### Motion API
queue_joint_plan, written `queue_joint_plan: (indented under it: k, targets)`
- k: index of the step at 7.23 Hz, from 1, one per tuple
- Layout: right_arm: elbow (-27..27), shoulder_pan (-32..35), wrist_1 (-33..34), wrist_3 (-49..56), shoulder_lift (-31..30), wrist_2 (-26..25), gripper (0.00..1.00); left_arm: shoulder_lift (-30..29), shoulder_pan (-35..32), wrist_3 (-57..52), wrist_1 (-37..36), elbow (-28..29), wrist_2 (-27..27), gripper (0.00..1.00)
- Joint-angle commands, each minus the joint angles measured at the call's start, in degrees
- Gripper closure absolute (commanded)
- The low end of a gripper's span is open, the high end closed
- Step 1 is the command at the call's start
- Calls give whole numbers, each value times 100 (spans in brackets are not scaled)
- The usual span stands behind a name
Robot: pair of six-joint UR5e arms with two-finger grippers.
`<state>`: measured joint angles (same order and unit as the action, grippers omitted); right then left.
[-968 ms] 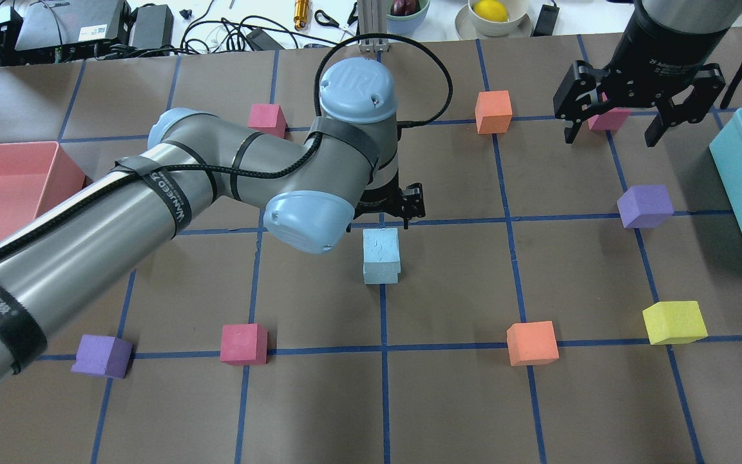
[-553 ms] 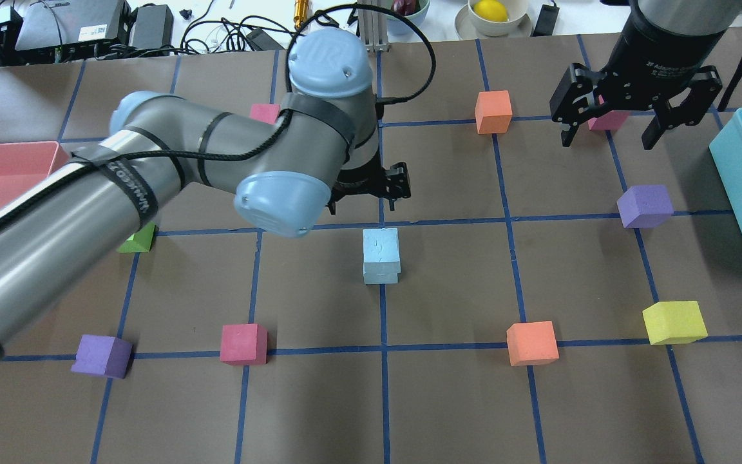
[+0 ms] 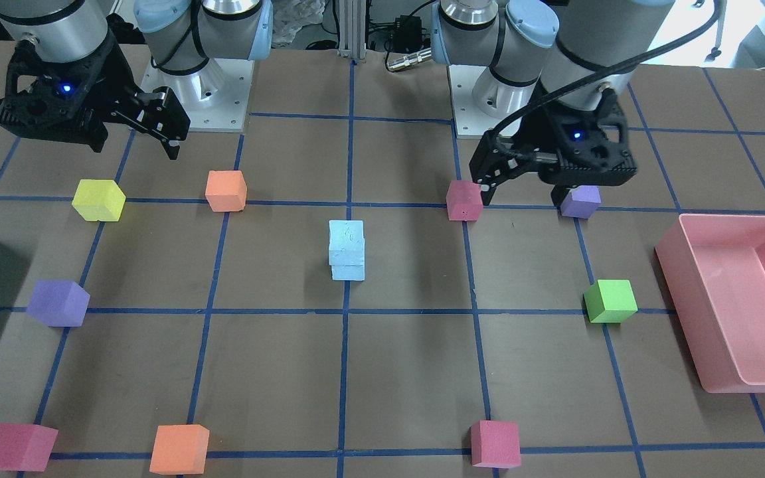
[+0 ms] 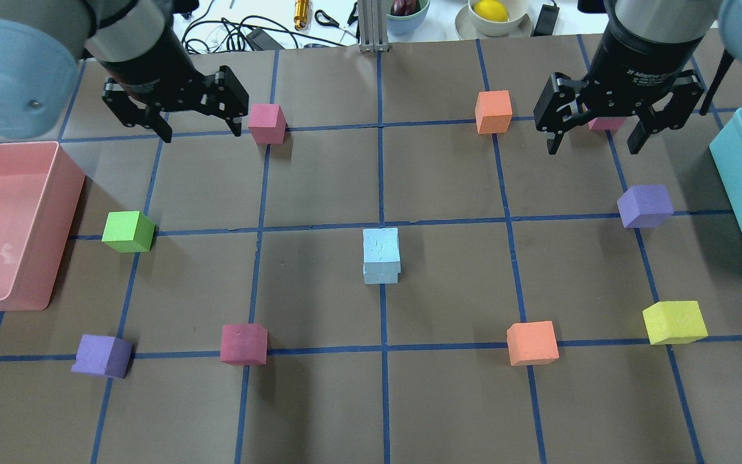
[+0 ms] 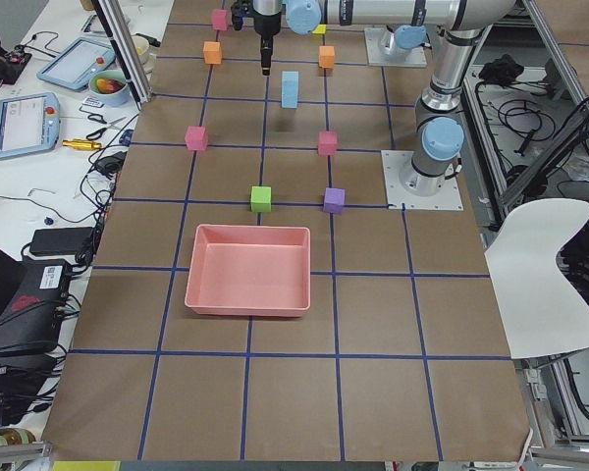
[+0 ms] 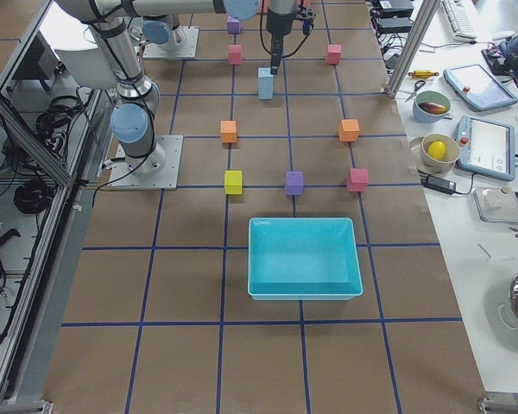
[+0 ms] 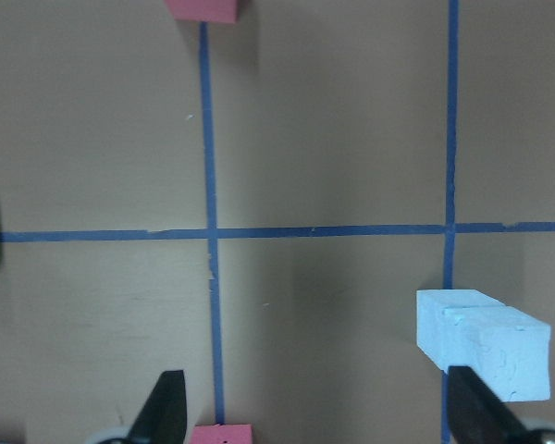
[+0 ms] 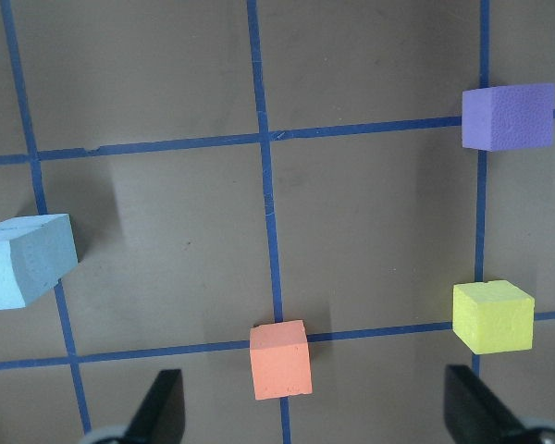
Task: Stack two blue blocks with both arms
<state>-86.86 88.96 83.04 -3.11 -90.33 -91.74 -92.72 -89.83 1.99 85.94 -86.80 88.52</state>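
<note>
As the blue blocks (image 4: pixel 381 254) already stand one upon the other near the middle of the table (image 4: pixel 455 406), on the tape line (image 4: pixel 384 380) running 12 to 6 o'clock in my overhead view, I judge the stacking itself done. The pile's long axis is therefore vertical. From the front camera the upper cube (image 3: pixel 346 240) looks a shade askew on the lower cube (image 3: pixel 348 271), though I see no lean.

I take the pile as the clock's centre, with 12 pointing straight away from the robot. Overhead, the left gripper (image 4: pixel 201 134) and right gripper (image 4: pixel 593 149) seem to hang beyond the pile, but both are raised high and that view misleads. Each wrist camera looks down with the pile to the side of its fingertips. So I place the left claw at about 10 o'clock and the right at about 3, both well apart from the pile. Turned round, the pile lies near 4 o'clock from the left claw and 9 o'clock from the right. The left looks the nearer to me. Both claws are spread wide and carry nothing.

Further out, bare table lies under the left claw, between two pink cubes. An orange cube (image 8: pixel 279 359) and a yellow cube (image 8: pixel 493 316) lie on the robot's side of the right. Any move I command next should keep off those 4 and 9 o'clock lines, since a sideways brush would likely topple so light a pile.
</note>
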Motion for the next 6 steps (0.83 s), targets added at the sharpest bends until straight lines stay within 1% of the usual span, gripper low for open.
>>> queue_joint_plan:
  k: [1, 6]
  targets:
    - [2, -2, -7, -5, 7, -1, 0, 113, 413, -321, 308, 67, -19, 0]
    - [2, -2, -7, 4, -2, 34, 0, 157, 361, -418, 467, 76, 7, 0]
